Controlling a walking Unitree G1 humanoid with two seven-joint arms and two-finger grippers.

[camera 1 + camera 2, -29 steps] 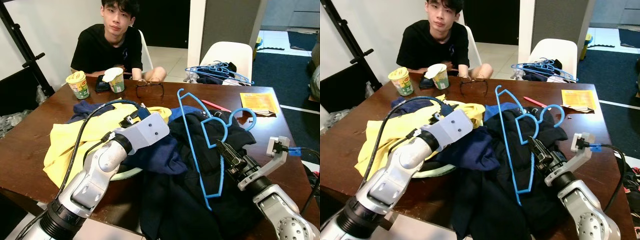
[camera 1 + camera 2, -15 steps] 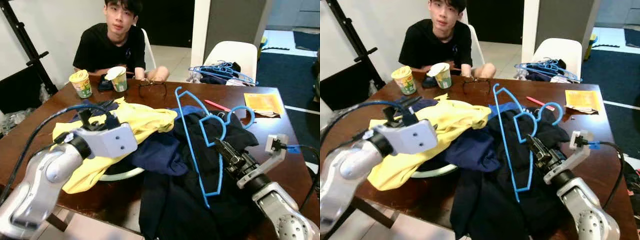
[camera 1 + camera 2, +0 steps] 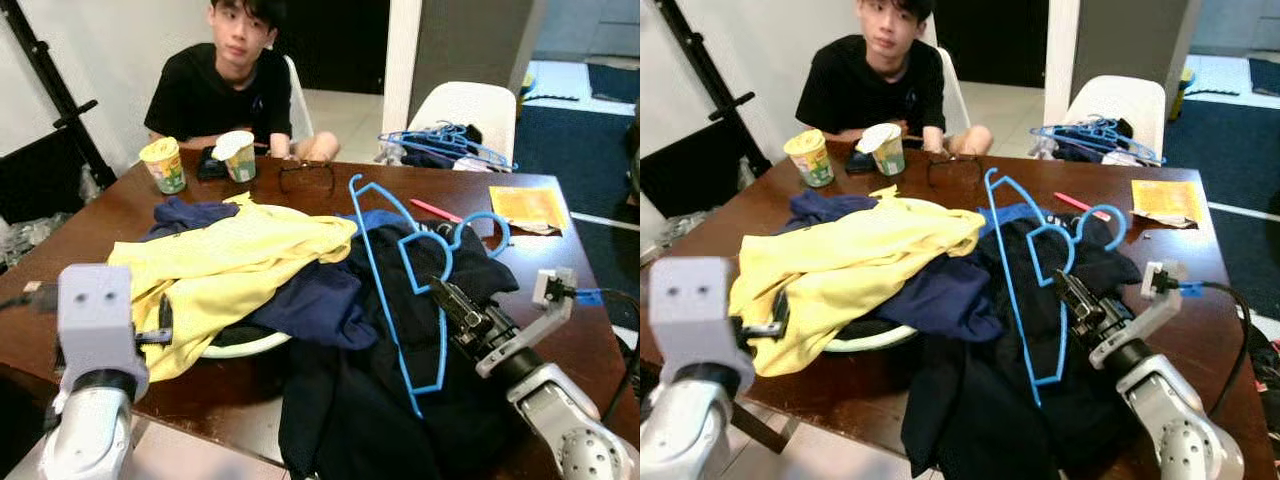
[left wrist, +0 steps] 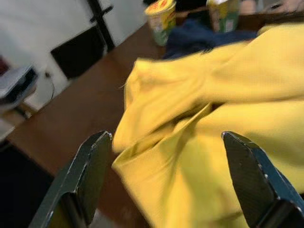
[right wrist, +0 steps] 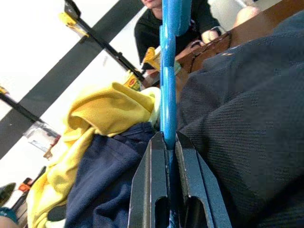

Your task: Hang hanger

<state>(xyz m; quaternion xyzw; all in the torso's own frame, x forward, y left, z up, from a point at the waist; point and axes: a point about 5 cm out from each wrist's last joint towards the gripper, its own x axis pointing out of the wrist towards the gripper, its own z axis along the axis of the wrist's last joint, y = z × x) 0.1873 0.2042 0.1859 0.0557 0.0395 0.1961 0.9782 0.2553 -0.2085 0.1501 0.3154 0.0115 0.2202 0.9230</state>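
A blue plastic hanger (image 3: 405,290) stands tilted over the dark navy garment (image 3: 380,400) on the brown table (image 3: 100,215). My right gripper (image 3: 443,297) is shut on the hanger's side bar, and in the right wrist view the blue hanger (image 5: 168,71) runs up from between the two black fingers (image 5: 147,194). My left gripper (image 4: 166,183) is open at the table's near left edge, facing the yellow garment (image 4: 213,114) with nothing between its fingers. Its white wrist block (image 3: 95,315) sits low at the left.
A person in a black shirt (image 3: 215,95) sits at the far side. Two cups (image 3: 162,165) and glasses (image 3: 305,178) stand near them. More blue hangers (image 3: 445,145) lie on a white chair. A yellow packet (image 3: 528,205) and red pen (image 3: 435,211) lie at far right.
My left arm has pulled back off the clothes pile toward the near left table edge, uncovering the yellow garment. The right gripper keeps its hold on the hanger, hardly moving.
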